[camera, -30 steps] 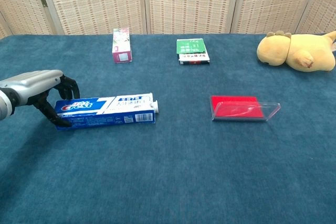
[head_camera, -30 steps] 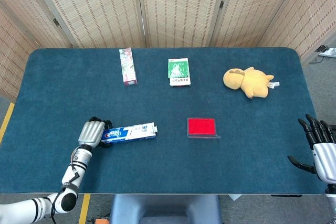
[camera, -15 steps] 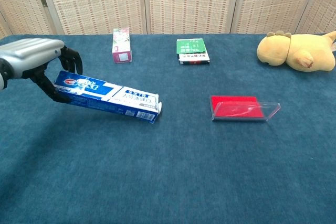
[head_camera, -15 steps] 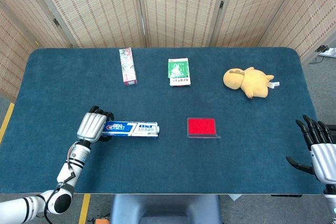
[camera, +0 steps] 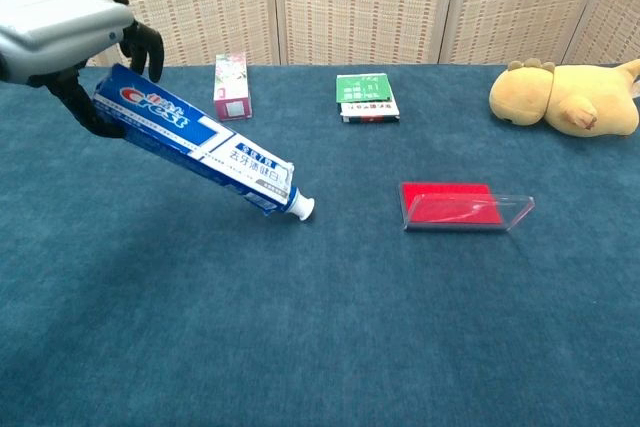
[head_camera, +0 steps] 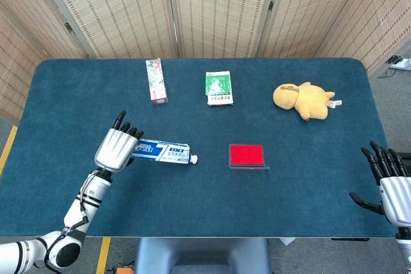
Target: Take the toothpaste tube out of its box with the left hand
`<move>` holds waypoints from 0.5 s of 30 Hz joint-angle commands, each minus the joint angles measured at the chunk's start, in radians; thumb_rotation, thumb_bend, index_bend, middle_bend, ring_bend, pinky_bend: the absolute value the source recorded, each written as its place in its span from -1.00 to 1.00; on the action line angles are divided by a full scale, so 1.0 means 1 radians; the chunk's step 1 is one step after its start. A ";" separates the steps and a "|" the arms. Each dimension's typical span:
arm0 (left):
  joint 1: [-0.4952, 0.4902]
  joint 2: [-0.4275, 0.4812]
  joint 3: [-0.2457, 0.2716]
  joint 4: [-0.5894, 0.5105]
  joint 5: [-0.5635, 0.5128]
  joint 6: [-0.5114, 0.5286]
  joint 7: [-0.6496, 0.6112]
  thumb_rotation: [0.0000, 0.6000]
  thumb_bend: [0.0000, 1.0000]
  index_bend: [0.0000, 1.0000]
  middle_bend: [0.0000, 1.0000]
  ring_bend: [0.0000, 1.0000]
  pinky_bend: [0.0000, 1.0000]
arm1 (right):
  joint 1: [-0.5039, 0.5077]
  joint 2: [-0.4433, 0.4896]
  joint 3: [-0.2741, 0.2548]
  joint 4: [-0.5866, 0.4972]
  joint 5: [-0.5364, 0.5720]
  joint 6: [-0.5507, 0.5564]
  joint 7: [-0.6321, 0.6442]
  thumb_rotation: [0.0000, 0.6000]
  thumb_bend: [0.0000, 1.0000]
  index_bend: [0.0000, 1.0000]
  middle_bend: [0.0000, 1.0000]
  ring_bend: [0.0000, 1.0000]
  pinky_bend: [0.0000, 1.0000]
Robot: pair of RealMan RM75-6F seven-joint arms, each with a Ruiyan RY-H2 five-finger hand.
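My left hand (head_camera: 116, 149) (camera: 62, 27) grips the closed end of the blue and white toothpaste box (head_camera: 160, 151) (camera: 195, 140) and holds it tilted, open end down toward the right. The white cap of the toothpaste tube (camera: 302, 209) (head_camera: 193, 158) pokes out of the low end, close to the blue table (head_camera: 192, 210); whether it touches the cloth I cannot tell. My right hand (head_camera: 390, 181) hovers open at the table's right front corner, seen only in the head view.
A red flat case (head_camera: 246, 155) (camera: 455, 206) lies right of the box. At the back stand a pink box (head_camera: 155, 80) (camera: 231, 86), a green packet (head_camera: 219, 88) (camera: 365, 96) and a yellow plush toy (head_camera: 304, 100) (camera: 562, 97).
My left hand has lifted the gripped end of the box, tilting it steeply. The tube's white cap has slid out of the low, open end.
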 commanded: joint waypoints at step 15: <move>-0.020 0.138 0.004 -0.010 0.114 0.023 0.090 1.00 -0.76 -0.14 0.05 -0.32 -0.83 | 0.001 -0.001 -0.002 -0.004 -0.001 -0.003 -0.012 1.00 -0.59 -1.00 -1.00 -1.00 -1.00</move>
